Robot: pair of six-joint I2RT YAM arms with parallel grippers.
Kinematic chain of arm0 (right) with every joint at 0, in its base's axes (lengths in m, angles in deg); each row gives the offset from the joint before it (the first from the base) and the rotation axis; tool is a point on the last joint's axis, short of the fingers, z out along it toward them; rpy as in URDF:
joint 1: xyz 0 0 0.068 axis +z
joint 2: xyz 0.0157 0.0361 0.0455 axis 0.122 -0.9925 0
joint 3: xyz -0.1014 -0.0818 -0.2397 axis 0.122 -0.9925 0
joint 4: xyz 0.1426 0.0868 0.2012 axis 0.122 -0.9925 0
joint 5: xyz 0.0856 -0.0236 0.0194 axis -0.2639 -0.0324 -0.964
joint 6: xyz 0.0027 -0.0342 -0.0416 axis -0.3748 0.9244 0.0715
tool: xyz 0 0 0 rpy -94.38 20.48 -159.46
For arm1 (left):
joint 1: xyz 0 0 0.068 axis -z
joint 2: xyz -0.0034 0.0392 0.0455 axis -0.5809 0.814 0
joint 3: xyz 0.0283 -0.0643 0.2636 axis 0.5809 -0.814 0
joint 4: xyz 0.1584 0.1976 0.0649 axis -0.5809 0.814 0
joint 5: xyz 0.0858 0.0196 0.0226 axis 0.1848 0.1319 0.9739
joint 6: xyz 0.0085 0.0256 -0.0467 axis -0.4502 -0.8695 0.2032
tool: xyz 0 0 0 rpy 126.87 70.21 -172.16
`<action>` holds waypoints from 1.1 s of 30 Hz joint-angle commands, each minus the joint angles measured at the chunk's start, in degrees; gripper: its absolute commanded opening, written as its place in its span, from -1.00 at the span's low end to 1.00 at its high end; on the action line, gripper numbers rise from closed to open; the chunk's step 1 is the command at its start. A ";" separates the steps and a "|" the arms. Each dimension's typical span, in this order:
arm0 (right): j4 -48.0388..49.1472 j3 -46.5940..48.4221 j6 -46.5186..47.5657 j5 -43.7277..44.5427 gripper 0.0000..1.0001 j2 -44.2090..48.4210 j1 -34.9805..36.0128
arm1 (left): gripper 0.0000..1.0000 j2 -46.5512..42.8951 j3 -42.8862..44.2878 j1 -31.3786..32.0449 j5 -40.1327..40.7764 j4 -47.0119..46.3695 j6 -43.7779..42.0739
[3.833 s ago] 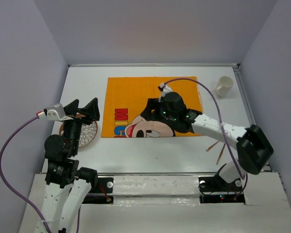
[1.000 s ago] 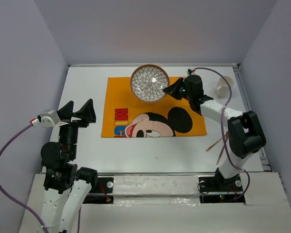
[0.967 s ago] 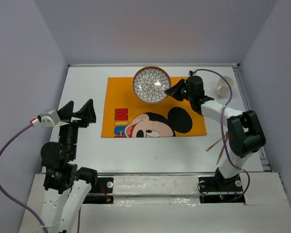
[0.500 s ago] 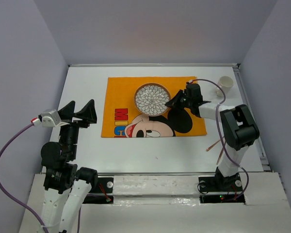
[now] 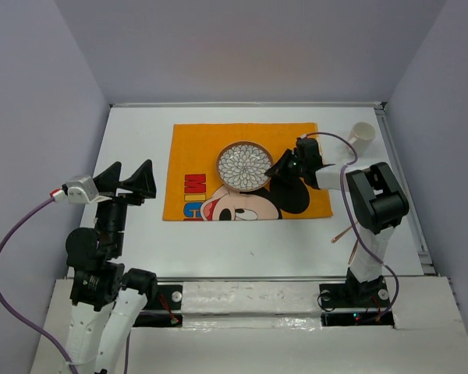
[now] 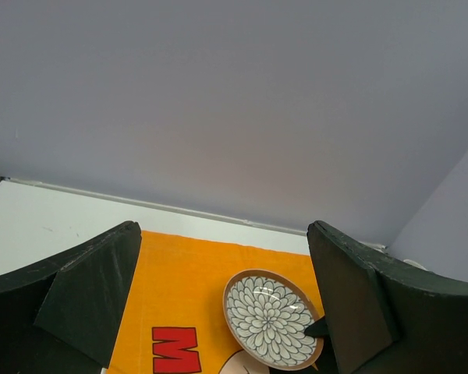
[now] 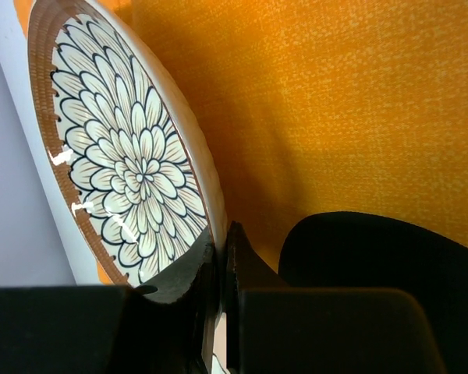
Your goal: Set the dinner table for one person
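The right hand [image 5: 272, 167] was clenched on the near-right rim of a round shallow plate [image 5: 244, 164] with a brown edge and a black-and-white petal pattern. In the right wrist view its two dark fingers [image 7: 189, 274] pinched the rim between them, one on each face, with the plate seen nearly edge-on. The plate was over the middle of an orange cloth mat [image 5: 196, 149] printed with a cartoon mouse, just above the mouse's head; whether it touched the cloth could not be told. The mat lay flat on the large, plain white matte desk [image 5: 132, 136], which filled the floor of the grey-walled enclosure, and sat toward the desk's far centre. A small white cup [image 5: 362, 137] stood on the desk beyond the mat's far right corner, apart from it. A thin brown stick [image 5: 342, 234] lay on the desk near the right edge, beside the right arm. The left hand [image 5: 128, 180] was released, its fingers spread wide, raised above the desk's left side, well apart from the mat and the plate.
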State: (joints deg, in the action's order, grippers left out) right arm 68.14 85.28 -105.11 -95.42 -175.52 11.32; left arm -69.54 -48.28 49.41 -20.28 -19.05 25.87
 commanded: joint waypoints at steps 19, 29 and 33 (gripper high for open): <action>-12.31 -2.01 14.39 13.60 0.22 26.71 -14.97 | 0.98 -2.75 -0.46 1.23 -0.94 -1.55 -0.19; -19.80 12.22 19.05 31.29 0.22 17.50 -32.48 | 0.98 -4.69 -0.20 4.74 0.11 -1.38 -1.16; -21.46 18.98 20.19 30.77 0.20 11.09 -34.06 | 0.98 -5.21 -0.11 5.62 0.55 -1.55 -1.33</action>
State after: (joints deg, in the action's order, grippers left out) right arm 49.56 96.37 -87.95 -67.51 -160.33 -22.45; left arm -73.67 -48.28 54.08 -20.02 -18.67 25.63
